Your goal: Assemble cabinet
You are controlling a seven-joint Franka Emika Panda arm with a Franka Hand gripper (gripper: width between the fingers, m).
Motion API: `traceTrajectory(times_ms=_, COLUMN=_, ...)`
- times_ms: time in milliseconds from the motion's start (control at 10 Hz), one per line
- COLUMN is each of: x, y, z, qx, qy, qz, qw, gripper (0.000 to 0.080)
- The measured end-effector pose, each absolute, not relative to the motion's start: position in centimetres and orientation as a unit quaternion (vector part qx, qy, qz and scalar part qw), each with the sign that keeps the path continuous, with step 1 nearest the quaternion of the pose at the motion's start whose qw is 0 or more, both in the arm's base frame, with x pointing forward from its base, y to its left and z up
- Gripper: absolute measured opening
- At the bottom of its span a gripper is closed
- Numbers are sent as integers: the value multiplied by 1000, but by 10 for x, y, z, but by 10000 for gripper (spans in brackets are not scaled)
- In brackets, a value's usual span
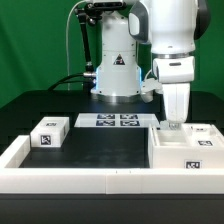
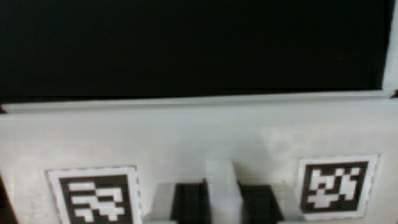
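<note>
Stiffness and lightness are expected of the cabinet (image 1: 176, 165), set at the tabletop's (image 1: 100, 146) front corner, the exterior view's right. Its thin wall is straddled by narrow-set fingers (image 2: 187, 201); it is held.

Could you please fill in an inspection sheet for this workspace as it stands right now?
Surface: black table, edged by a low white rail along the front and the exterior view's left.
Job's things: cabinet at the exterior view's right; small tagged block at the left, apart from it.
Clutter: nothing seen; only the marker board lies mid-table.
Grippers: gripper low over the cabinet; it is nearly shut.
Cables: dark cables beside the arm's base.
Surroundings: green backdrop; nothing else seen.
</note>
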State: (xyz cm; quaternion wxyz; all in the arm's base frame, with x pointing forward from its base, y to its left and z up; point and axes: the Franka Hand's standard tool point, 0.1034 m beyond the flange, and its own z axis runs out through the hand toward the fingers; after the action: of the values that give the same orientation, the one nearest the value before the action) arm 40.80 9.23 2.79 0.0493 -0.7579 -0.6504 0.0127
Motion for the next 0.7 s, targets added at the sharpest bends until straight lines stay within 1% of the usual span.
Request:
traceTrajectory(times_ms=100, x=410, y=92, z=39, qx=-760, qy=-648, qz=9, qw=41, gripper=69)
traceTrajectory(times_ms=400, x=415, y=91, z=54, qx=-763, qy=-646, qz=9, qw=30, gripper=70)
traceTrajectory(times_ms=700, x=425, y=76, z=59, qx=-768, qy=-639, qz=14, qw=29, gripper=70)
